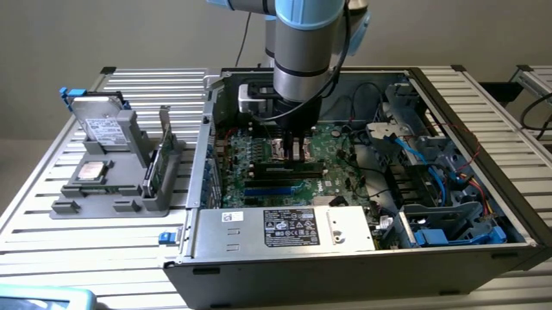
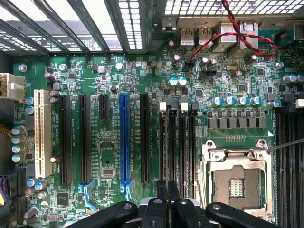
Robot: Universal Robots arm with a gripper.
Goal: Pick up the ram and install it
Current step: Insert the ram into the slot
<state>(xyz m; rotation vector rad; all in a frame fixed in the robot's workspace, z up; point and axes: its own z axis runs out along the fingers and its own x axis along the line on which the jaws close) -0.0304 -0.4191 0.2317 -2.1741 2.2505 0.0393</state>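
Observation:
A card with a metal bracket stands on edge in a grey holder (image 1: 129,194) outside the case, at the exterior view's left. My gripper (image 1: 291,152) hangs inside the open computer case, low over the motherboard (image 1: 267,155), with its fingers on the ram. In the wrist view the gripper (image 2: 168,202) is shut, its black fingers (image 2: 162,199) pressed together with the thin edge of the ram between them. They sit over the near ends of the black memory slots (image 2: 183,142), beside the empty CPU socket (image 2: 236,183).
A silver hard drive (image 1: 102,126) and a CPU chip (image 1: 90,171) also sit in the holder. The case walls (image 1: 345,271), power supply (image 1: 293,229), blue and red cables (image 1: 431,168) and drive cage (image 1: 448,226) crowd the exterior view's right.

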